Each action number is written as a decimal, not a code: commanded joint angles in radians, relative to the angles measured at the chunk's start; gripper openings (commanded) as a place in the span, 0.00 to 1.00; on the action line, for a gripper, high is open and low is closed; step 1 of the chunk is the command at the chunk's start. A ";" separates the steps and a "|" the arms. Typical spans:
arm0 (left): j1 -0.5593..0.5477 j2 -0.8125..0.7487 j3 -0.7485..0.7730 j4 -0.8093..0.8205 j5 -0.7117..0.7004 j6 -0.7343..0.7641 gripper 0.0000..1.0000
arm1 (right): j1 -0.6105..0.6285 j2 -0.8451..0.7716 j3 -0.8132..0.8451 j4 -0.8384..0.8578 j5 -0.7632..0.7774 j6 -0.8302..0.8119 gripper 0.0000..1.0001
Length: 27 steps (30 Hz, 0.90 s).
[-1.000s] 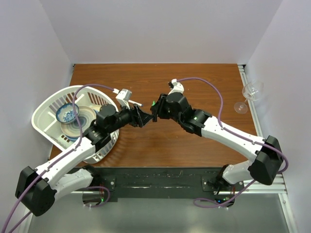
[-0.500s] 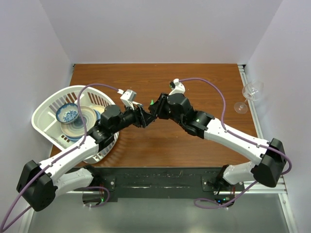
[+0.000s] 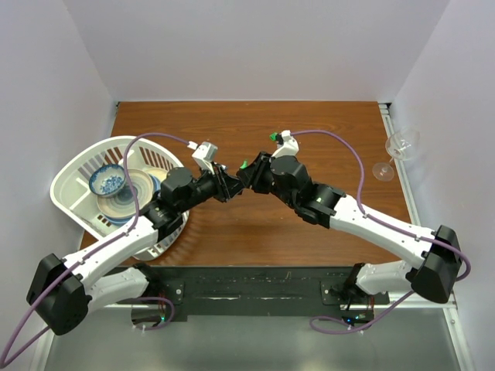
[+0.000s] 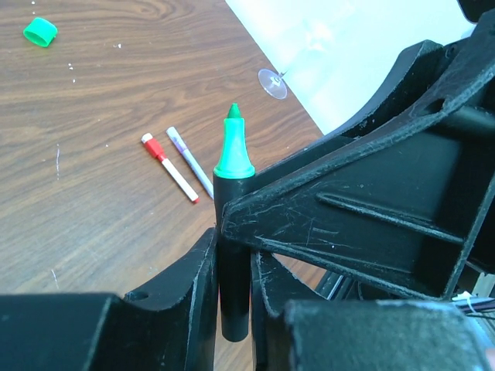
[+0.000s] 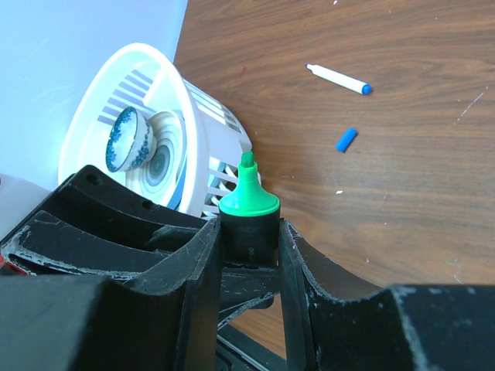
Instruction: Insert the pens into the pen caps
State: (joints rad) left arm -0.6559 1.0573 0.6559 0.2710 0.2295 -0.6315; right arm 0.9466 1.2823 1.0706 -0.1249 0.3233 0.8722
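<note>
A short black marker with a green tip (image 4: 232, 154) stands upright above the table, held from both sides. My left gripper (image 4: 232, 251) is shut on its lower body, and my right gripper (image 5: 249, 236) is shut on it just under the green collar (image 5: 248, 202). The two grippers meet over the table's middle (image 3: 236, 182). A green cap (image 4: 40, 32) lies apart on the wood. A white pen with a red cap (image 4: 168, 166) lies beside a thin white pen (image 4: 191, 164). A blue-tipped white pen (image 5: 338, 79) lies near a loose blue cap (image 5: 346, 139).
A white basket (image 3: 77, 174) holding a bowl and plates sits at the left, under my left arm. A wine glass (image 3: 398, 151) stands at the right edge. White walls close in the back and sides.
My left gripper has closed its jaws onto the marker that the right gripper holds. The left gripper has shifted slightly right, and the right wrist has swung slightly right and toward the front.
</note>
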 commanded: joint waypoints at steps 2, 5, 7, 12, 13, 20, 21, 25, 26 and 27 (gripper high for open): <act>0.001 -0.022 0.005 0.076 -0.010 -0.002 0.00 | 0.011 -0.035 -0.003 0.036 -0.003 0.002 0.02; 0.001 -0.037 -0.007 0.063 -0.010 0.006 0.00 | 0.011 -0.061 0.005 0.028 0.025 -0.021 0.26; 0.002 -0.055 -0.021 0.045 -0.016 0.015 0.00 | 0.009 -0.072 0.034 0.012 0.072 -0.050 0.35; 0.002 -0.083 -0.019 -0.042 -0.056 0.064 0.00 | -0.031 -0.092 0.132 -0.044 0.122 -0.183 0.52; 0.001 -0.094 -0.015 -0.080 -0.067 0.078 0.00 | -0.046 -0.089 0.146 -0.053 0.119 -0.199 0.53; 0.001 -0.149 0.085 -0.314 -0.147 0.229 0.00 | -0.296 0.031 0.258 -0.090 0.039 -0.361 0.58; 0.001 -0.157 0.099 -0.355 -0.160 0.255 0.00 | -0.319 0.054 0.268 -0.088 0.036 -0.383 0.59; 0.002 -0.189 0.172 -0.458 -0.182 0.329 0.00 | -0.416 0.239 0.336 -0.084 0.011 -0.481 0.61; 0.001 -0.194 0.192 -0.475 -0.189 0.345 0.00 | -0.445 0.277 0.371 -0.094 0.013 -0.492 0.60; 0.002 -0.200 0.194 -0.499 -0.205 0.380 0.00 | -0.460 0.314 0.393 -0.105 0.023 -0.487 0.61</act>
State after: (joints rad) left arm -0.6567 0.9009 0.7605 -0.1257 0.0853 -0.3939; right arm 0.5465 1.4609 1.3808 -0.1959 0.3561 0.4873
